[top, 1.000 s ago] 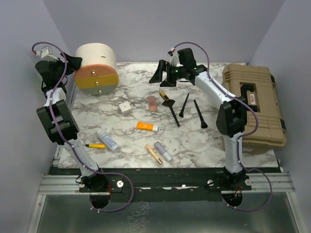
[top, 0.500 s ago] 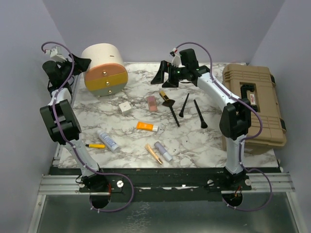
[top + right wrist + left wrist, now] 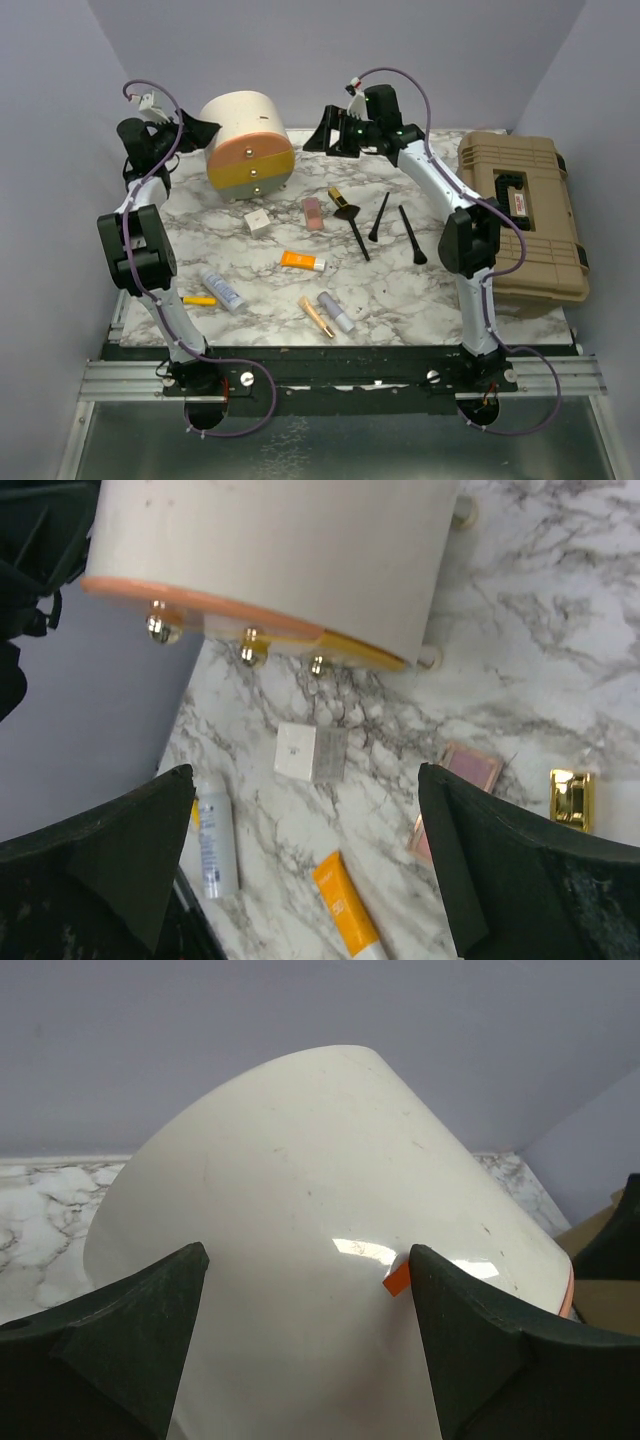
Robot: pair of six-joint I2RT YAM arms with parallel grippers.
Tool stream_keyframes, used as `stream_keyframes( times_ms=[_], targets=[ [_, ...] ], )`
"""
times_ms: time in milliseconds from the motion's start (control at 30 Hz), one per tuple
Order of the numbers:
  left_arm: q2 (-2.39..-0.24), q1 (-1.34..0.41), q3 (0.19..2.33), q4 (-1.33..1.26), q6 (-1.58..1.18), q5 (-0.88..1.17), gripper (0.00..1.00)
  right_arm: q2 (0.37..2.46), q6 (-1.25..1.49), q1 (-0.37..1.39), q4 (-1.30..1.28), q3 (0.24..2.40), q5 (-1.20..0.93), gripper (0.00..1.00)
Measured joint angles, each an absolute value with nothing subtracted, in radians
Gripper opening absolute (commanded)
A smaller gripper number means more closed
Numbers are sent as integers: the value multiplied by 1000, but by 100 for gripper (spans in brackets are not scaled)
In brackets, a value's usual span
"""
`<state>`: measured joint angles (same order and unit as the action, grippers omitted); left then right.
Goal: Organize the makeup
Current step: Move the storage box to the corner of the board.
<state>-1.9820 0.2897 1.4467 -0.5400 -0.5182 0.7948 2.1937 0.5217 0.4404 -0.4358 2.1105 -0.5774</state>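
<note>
Pushing: my left claw (image 3: 308, 1255) pushes the round case (image 3: 250, 135) from the side.
Right claw (image 3: 305, 775): spread wide, empty.
Makeup (image 3: 302, 261): loose on the desk (image 3: 400, 290); light, slick tubes (image 3: 337, 312) likely roll, so pinch mid-body.

Left white-and-black robot arm (image 3: 135, 245) rises from its near base and reaches to the far left corner – its black two-finger left gripper (image 3: 203, 128) pushes a cream round case (image 3: 245, 120) with widely spread fingers. Right white-and-black robot arm (image 3: 432, 180) stretches to the far middle, its black right gripper (image 3: 330, 140) angled down and leftward – jaws wide apart, empty between them
</note>
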Motion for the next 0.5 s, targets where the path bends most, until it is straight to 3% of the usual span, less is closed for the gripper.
stream_keyframes(
  times_ms=[200,500],
  targets=[
    [-1984,239,1486,-464,-471,811,83,2315,530,440,-358,2251,-525,98],
    [-1979,139,1485,-437,-421,802,83,2324,565,404,-279,2204,-553,98]
  ],
)
